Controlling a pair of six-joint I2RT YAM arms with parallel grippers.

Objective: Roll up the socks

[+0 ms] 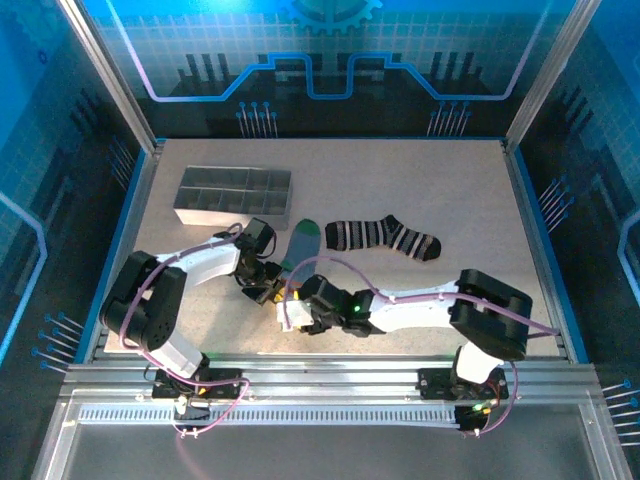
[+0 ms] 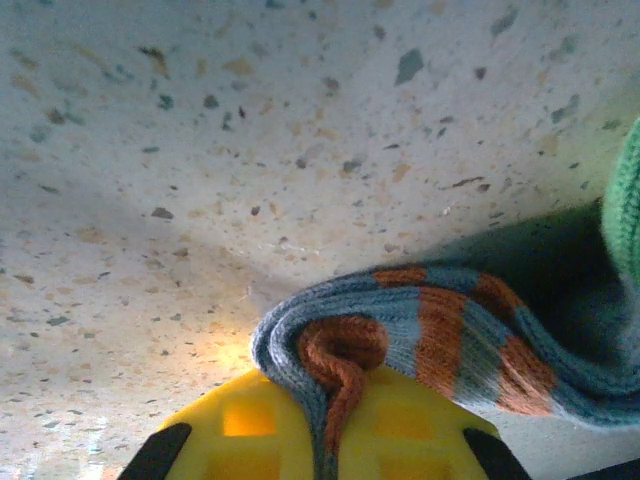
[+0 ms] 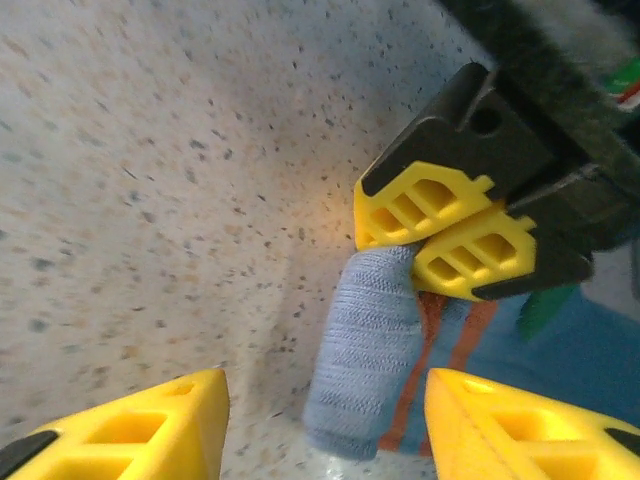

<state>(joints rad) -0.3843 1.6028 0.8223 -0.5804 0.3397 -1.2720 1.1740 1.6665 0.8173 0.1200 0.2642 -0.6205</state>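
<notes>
Just ahead of the right claw (image 3: 322,400) lies the rolled end of a grey-blue knitted sock with orange cuff stripes and a green toe (image 2: 440,330). This claw's two yellow fingers (image 3: 150,425) stand spread wide, one on either side of the roll, touching nothing. The left claw (image 1: 262,285) comes in from the opposite side. Its two yellow fingers are pressed together on the sock's cuff, pinching a fold of orange and blue knit between them. From that pinch the sock runs away from the left claw across the speckled beige worktop (image 1: 450,190), and its green toe lies farthest from the claw.

There are two socks in all. The second, a black sock with thin white stripes (image 1: 385,237), lies flat beyond the right claw and to its right, clear of both claws. Its cuff end is close beside the green toe. One grey compartmented metal tray (image 1: 232,195) sits beyond the left claw, apart from both socks.
</notes>
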